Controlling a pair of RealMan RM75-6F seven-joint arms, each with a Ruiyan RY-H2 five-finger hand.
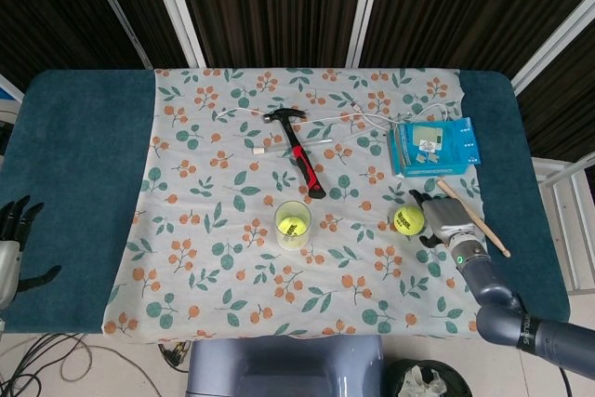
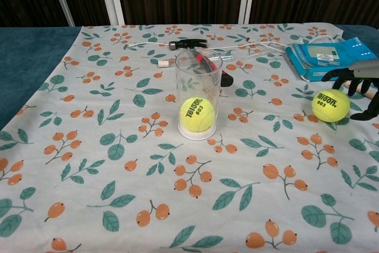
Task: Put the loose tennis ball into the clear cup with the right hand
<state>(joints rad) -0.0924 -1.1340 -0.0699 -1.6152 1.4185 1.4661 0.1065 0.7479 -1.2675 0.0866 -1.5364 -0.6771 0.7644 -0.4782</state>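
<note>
The loose tennis ball (image 2: 330, 105) is light, fuzzy, springy (rolls easily); the right hand (image 1: 443, 218), released and spread just right of it, should wrap its middle.

- A dark teal tabletop (image 1: 84, 137) carries everything.
- A white floral cloth with orange berries (image 1: 214, 258) lies spread flat across the tabletop's middle.

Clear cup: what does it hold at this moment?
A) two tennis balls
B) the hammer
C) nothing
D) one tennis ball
D: one yellow ball sits at the bottom of the clear cup, while the loose tennis ball lies on the cloth beside the right hand.
</note>
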